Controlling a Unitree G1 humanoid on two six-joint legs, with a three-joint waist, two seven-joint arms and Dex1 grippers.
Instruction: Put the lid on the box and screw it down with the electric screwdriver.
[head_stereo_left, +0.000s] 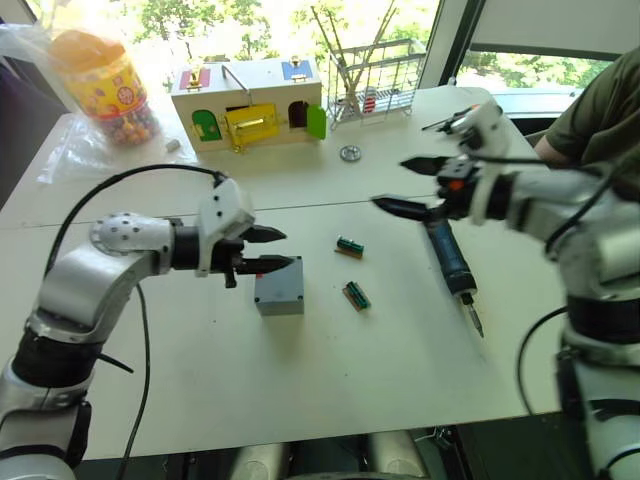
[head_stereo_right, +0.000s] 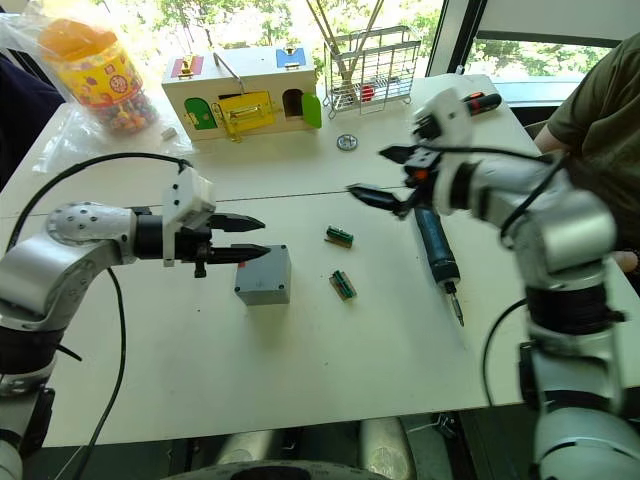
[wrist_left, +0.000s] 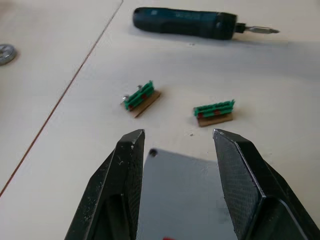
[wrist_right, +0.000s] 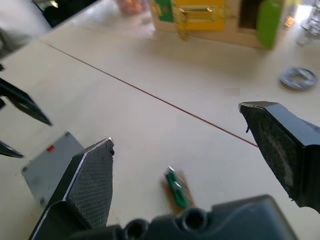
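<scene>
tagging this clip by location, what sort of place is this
Probably an indoor robot test bench by a window: a white table carrying a wooden latch box, a wire rack and an electric screwdriver.

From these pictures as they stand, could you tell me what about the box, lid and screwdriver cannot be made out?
- The box: whether the lid already sits on it; head views show one closed grey block, the seam too small to read.
- Its corner screws: too small in the head views; in the left wrist view the left gripper fingers cover the sides of the top.
- The electric screwdriver: its rear end is hidden behind the right gripper in the head views; only the left wrist view shows it.
</scene>
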